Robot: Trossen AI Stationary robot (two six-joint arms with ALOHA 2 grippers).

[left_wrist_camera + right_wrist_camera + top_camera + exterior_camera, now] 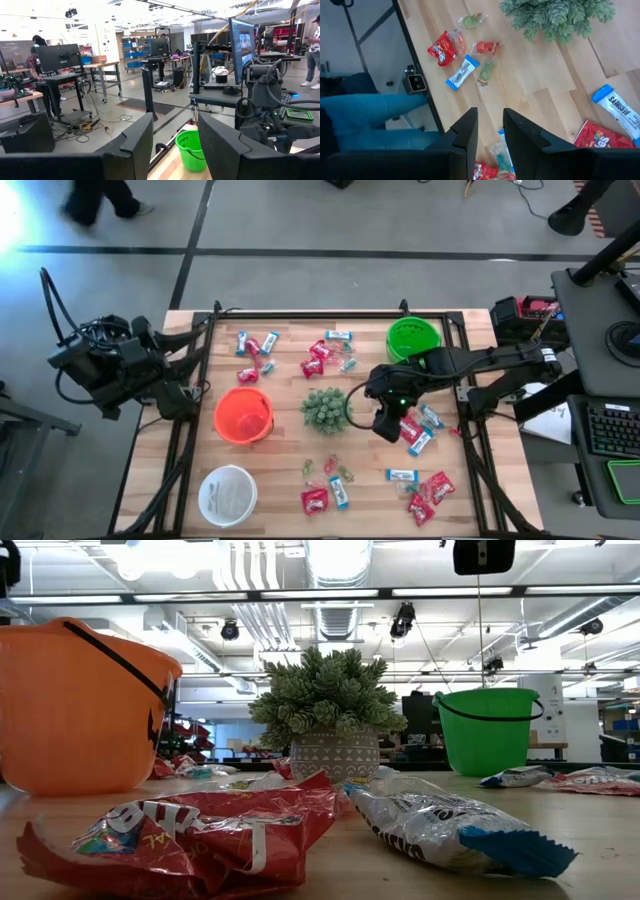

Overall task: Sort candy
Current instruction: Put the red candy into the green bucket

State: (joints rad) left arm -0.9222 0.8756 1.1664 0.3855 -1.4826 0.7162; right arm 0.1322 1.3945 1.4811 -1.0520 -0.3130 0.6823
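Right gripper (pixel 388 423), fingers a little apart and empty, hovers just right of the plant (pixel 325 409) with candy (pixel 501 159) directly beneath it, while the left gripper (pixel 172 150) waits off-table, parted, far off.

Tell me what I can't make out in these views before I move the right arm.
- Right gripper: fingers apart, nothing visibly between them; high view shows only the arm's top.
- White bowl: contents washed out, high view.
- Orange bucket and green bucket: insides hidden by their walls, low view.
- Left gripper: faces the room, not the candy.
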